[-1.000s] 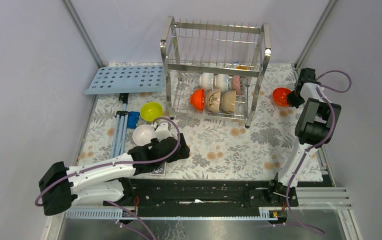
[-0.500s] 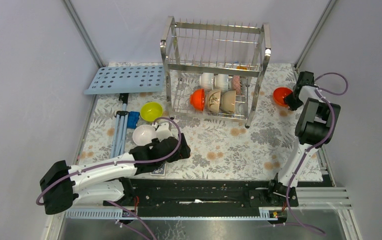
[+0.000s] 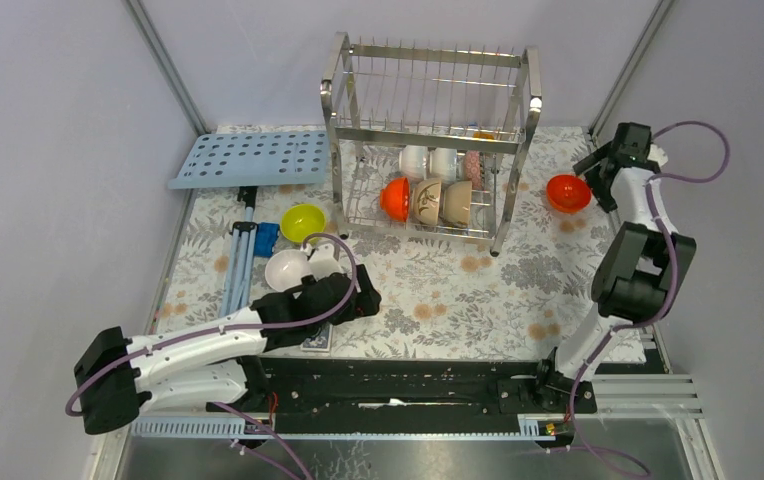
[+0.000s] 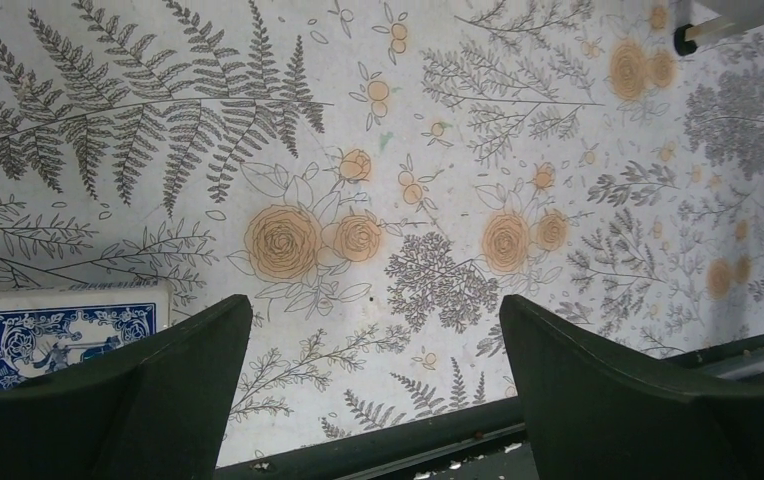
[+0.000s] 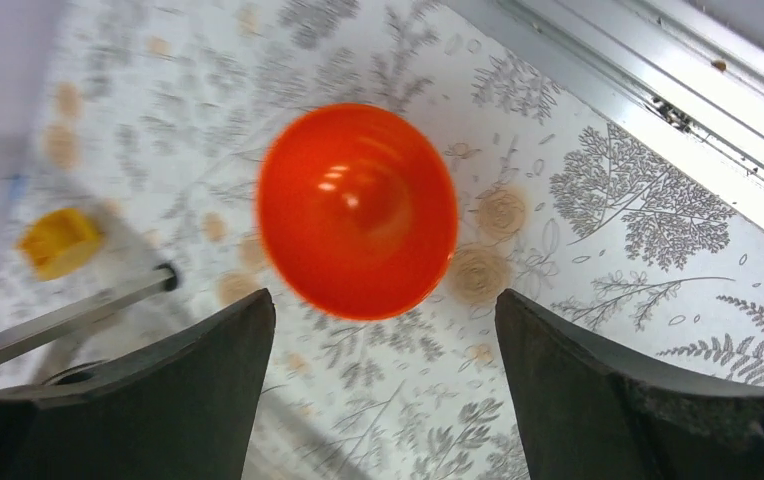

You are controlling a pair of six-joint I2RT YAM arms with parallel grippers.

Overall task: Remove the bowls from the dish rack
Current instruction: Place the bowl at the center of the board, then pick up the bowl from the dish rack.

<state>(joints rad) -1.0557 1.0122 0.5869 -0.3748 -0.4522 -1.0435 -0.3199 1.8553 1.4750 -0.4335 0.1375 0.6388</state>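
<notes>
At the far left lies a flat light-blue tray (image 3: 248, 158) punched with round holes. Nearer, a glossy yellow-green bowl (image 3: 302, 222) and a smooth white bowl (image 3: 284, 270) sit upright on the fern-and-rose printed table cover (image 3: 438, 290). The left gripper (image 4: 373, 310) hovers over that cover, its dark matte fingers (image 4: 188, 380) spread wide with nothing between them, and a blue-patterned card box (image 4: 63, 330) lies just beside it. In the middle, the shiny steel-wire dish rack (image 3: 428, 137) holds an orange-red bowl (image 3: 395, 199) and two beige bowls (image 3: 426, 201) on edge on its lower tier, with two white bowls (image 3: 428, 160) and a speckled bowl (image 3: 473, 165) behind. To the right, a second glossy orange-red bowl (image 5: 356, 210) rests upright on the cover. The right gripper (image 5: 380, 300) hangs above it, fingers wide apart, not touching.
</notes>
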